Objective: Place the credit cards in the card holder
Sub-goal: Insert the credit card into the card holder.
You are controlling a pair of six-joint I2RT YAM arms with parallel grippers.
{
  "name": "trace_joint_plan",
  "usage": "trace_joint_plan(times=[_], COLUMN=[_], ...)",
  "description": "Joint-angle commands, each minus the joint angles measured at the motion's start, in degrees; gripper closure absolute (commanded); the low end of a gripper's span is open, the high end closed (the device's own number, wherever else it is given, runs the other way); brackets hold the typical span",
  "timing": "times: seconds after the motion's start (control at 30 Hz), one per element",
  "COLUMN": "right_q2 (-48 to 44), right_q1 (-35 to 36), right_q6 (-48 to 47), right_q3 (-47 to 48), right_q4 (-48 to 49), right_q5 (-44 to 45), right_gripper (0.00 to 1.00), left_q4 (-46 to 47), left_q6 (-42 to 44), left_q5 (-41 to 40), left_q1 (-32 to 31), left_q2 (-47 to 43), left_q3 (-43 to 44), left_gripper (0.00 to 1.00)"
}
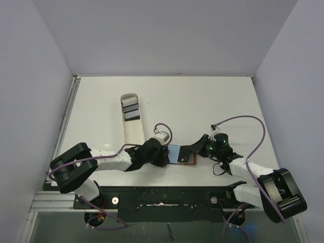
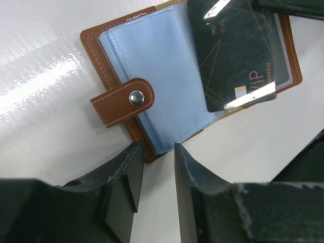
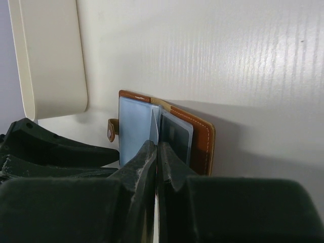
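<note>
While the brown leather card holder (image 2: 152,55) lies open on the white counter (image 1: 202,101) between both claws, the right claw (image 3: 157,144) pinches one glossy black credit card (image 2: 238,50) over its blue pockets; the left claw (image 2: 157,152) grips the holder's edge. Beyond it, a long white oval tray (image 1: 133,132) holds two more cards (image 1: 132,115).

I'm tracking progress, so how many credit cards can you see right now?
3. One black VIP card lies on the open card holder; two more sit in the white tray, where others may be stacked underneath.
</note>
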Motion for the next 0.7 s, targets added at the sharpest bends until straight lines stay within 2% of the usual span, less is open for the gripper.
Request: trace_joint_plan(times=[0.0, 0.3, 0.67], right_q2=[-2.93, -1.37, -3.04], right_q1=[-1.46, -1.94, -1.87], right_q6=[-2.24, -3.41, -6.69], right_q3=[0.1, -1.17, -2.15], right_q4=[-0.25, 3.98, 4.91], right_q5=[1.45, 1.15, 4.96], right_gripper=[1.0, 1.0, 1.0], left_q4=[-0.8, -0.52, -0.44], left_q6=[-0.79, -1.01, -1.07], left_q5=[-0.17, -0.16, -0.37], left_q1=[-0.72, -0.98, -1.0], left_q2=[1.57, 2.04, 1.95], left_q3=[0.51, 0.3, 0.13], left_gripper=[0.71, 0.71, 0.71])
